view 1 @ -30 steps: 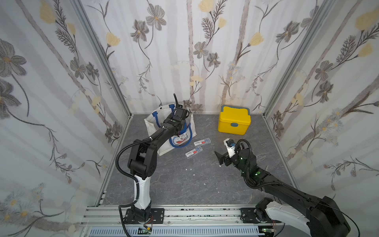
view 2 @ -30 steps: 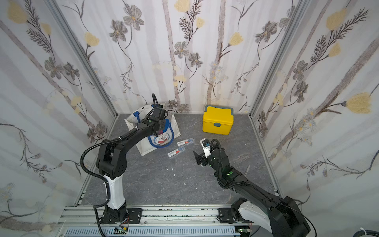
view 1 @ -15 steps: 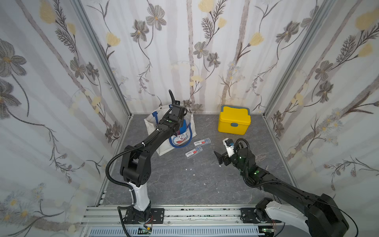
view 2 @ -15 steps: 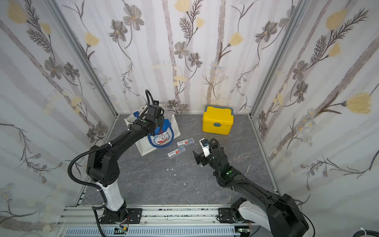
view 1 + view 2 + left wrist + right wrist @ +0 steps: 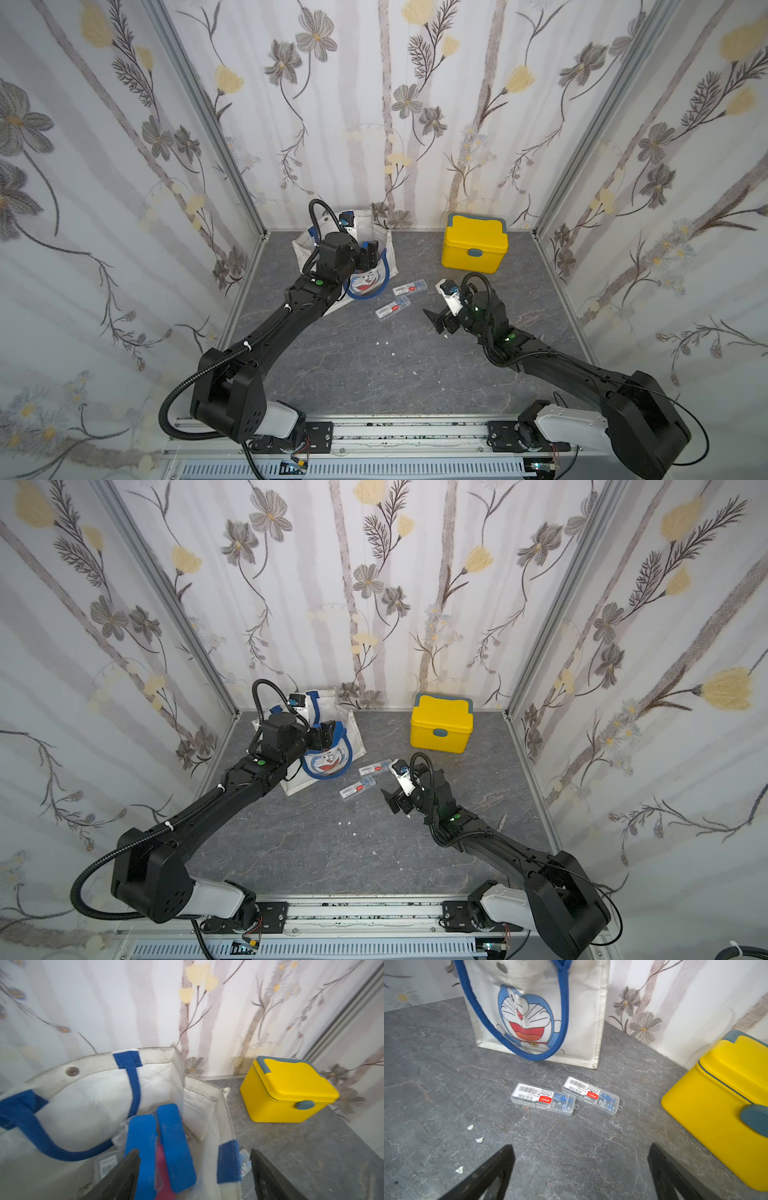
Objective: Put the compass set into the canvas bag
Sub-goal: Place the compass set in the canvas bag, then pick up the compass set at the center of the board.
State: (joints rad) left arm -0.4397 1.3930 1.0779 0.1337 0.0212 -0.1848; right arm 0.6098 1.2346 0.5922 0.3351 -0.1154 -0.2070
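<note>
– Nearest the rail, on the right of the desk, what is the right hand doing?

– It hangs just above the grey top, its two black fingers spread wide with nothing between them. A few white scraps lie close in front of it.

– And the compass sets?

– Two clear cases lie flat on the desk beyond that hand, just beside each other. The nearer compass set and the farther compass set each show a barcode label and blue parts inside. Neither hand touches them. Both lie outside the bag, a little in front of it.

– Where is the canvas bag?

– Behind them, toward the back left, standing open with the cat face to the front. One blue handle hangs down over that face.

– The left hand?

– Over the bag's mouth, fingers spread apart, gripping nothing. Its wrist view looks down into the bag. Two blue oblong pieces lie there with something pink between them. A barcode label also shows on clear plastic, too blurred to name.

– Farthest back?

– A yellow box, lid shut, stands to the bag's right, well apart from it and close to the flowered wall.
</note>
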